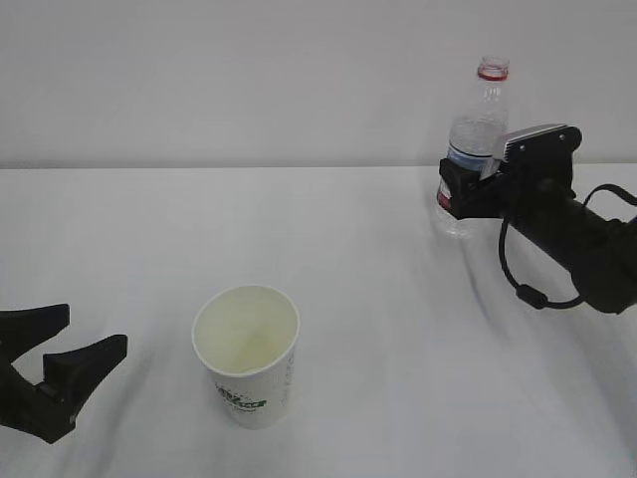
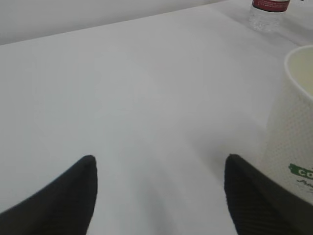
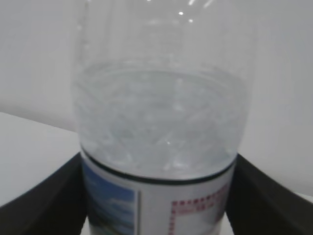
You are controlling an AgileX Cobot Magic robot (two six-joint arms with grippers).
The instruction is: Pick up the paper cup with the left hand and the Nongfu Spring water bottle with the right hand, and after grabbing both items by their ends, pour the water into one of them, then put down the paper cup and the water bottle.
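Note:
The white paper cup stands upright and empty at the front of the table; its dimpled wall fills the right edge of the left wrist view. My left gripper is open to the left of the cup, apart from it, with only table between its fingers. The Nongfu Spring water bottle stands upright and uncapped at the back right, with water reaching above its label. My right gripper is open around the label band, one finger close against each side.
The white table runs back to a plain white wall. The bottle's base shows at the top right of the left wrist view. A black cable loops under the right arm.

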